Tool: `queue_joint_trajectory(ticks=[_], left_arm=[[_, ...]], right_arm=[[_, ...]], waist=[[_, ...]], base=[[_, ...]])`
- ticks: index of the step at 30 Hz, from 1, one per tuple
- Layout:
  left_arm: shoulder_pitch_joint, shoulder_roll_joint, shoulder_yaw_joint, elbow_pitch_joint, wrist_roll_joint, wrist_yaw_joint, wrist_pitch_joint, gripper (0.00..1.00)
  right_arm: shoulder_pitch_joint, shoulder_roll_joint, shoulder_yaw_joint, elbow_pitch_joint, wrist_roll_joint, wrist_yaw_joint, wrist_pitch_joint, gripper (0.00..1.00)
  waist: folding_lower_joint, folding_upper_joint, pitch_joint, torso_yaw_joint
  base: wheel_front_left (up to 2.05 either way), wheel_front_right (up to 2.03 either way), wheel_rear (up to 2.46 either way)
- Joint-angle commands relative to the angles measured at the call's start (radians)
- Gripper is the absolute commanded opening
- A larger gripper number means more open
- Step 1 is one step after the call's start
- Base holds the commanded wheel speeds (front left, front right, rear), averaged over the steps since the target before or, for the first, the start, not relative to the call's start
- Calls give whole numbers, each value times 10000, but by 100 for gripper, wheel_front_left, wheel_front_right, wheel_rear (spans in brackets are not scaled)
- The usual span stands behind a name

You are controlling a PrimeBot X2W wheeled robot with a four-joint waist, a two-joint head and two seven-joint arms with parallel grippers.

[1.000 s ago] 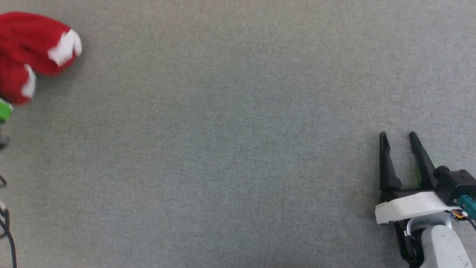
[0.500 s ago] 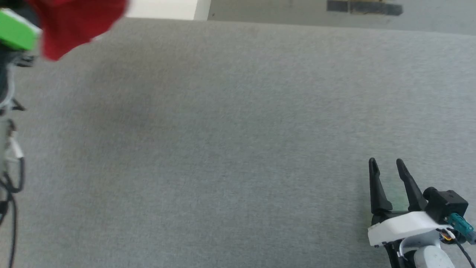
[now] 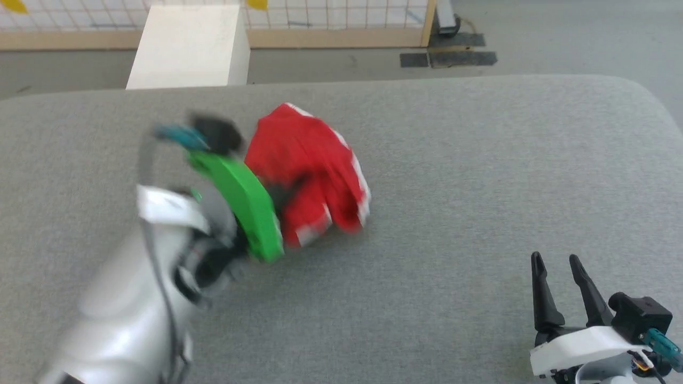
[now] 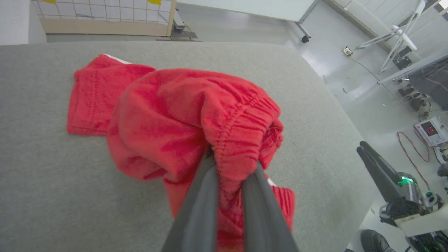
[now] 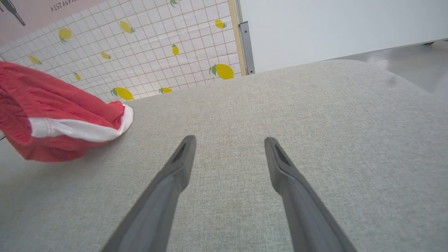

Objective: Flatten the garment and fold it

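Left hand [image 4: 232,163], pinching the garment [image 4: 164,115] by its waistband, has swung it onto the bench [image 3: 480,176] middle, still bunched; right hand [image 3: 556,262] spread, idle, so flattening is yet to start.

A lemon-printed tiled panel [image 5: 140,52] stands behind the grey padded table [image 3: 480,160].

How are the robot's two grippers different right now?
The left gripper has its jaws shut on the red garment; the right gripper has its jaws open and empty. The left gripper has a green collar, the right gripper a white collar. Both have two long dark fingers and sit over the grey table.
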Motion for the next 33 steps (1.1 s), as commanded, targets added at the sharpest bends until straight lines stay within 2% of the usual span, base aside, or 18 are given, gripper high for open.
queue_joint_trajectory(ticks=[1,4,5,6,9,15,19,23,27,30,33], left_arm=[[322,-121,-286,154,15,58,136,0],[935,-419,-1036,585,7,185,731,0],[1093,-481,-1150,665,-86,247,901,36],[1227,-507,-1278,712,-124,306,1065,100],[1475,-518,-1338,653,-334,485,1321,100],[1838,-373,-132,-384,-1323,807,712,100],[2070,-110,1443,-1060,-1666,1136,-833,100],[2576,431,2545,-1041,-386,1485,-3449,100],[3411,935,2670,-731,1458,1612,-5792,100],[3991,890,2830,-511,2532,1773,-6317,100],[4593,429,3508,-800,3817,1908,-6377,100]], right_arm=[[115,-1,6,16,100,-13,10,100],[160,-1,34,36,133,-13,10,100],[163,-1,51,44,145,-13,10,100],[174,-1,50,52,158,-13,10,100],[227,-1,10,67,177,-13,10,100],[466,-1,-107,155,232,-13,10,100],[574,-1,-101,179,254,-13,10,100],[535,-1,-50,205,268,-13,10,100],[495,-1,88,322,197,-13,10,100],[547,-1,205,603,86,-13,10,100],[506,-1,238,977,63,-13,165,100]], waist=[[0,100,-165,-167],[0,100,-197,-180],[0,100,-212,-186],[0,100,-252,-170],[0,100,-356,-70],[0,100,-803,298],[0,100,-1069,580],[0,100,-1223,701],[0,100,-1343,782],[0,100,-1429,859],[0,100,-1465,899]], base=[[0,0,0],[0,0,0],[0,0,0],[0,0,0],[0,0,0],[0,0,0],[0,0,0],[0,0,0],[0,0,0],[0,0,0],[0,0,0]])
